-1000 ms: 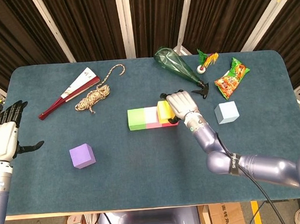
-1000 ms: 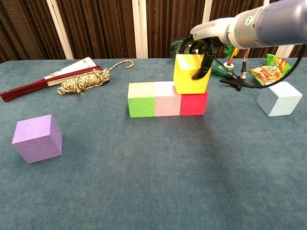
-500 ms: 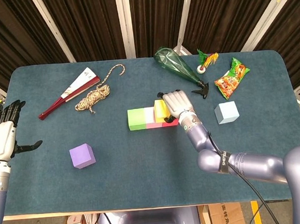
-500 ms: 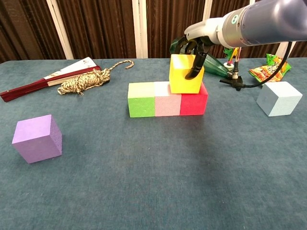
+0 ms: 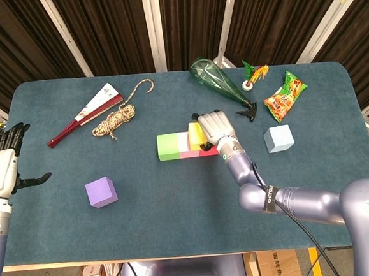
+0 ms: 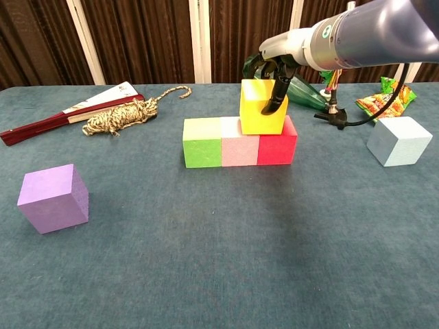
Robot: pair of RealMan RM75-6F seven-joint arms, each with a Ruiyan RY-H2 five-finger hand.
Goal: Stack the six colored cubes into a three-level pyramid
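A row of green [image 6: 202, 142], pink [image 6: 239, 142] and red [image 6: 277, 144] cubes lies mid-table. My right hand [image 6: 274, 72] grips a yellow cube [image 6: 261, 107] from above; the cube sits atop the seam between the pink and red cubes, also seen as the yellow cube [image 5: 196, 135] under my right hand [image 5: 215, 128]. A purple cube [image 6: 53, 197] stands at the near left, a light blue cube [image 6: 399, 140] at the right. My left hand [image 5: 3, 168] hovers off the table's left edge, fingers spread, holding nothing.
At the back left lie a folded fan [image 5: 85, 113] and a coil of rope [image 5: 115, 120]. A green bottle [image 5: 216, 81], a small shuttlecock [image 5: 252, 77] and a snack bag [image 5: 285, 95] sit at the back right.
My right hand has carried the yellow cube leftward along the row, from above the red cube to the pink-red seam. My left hand barely shifted.
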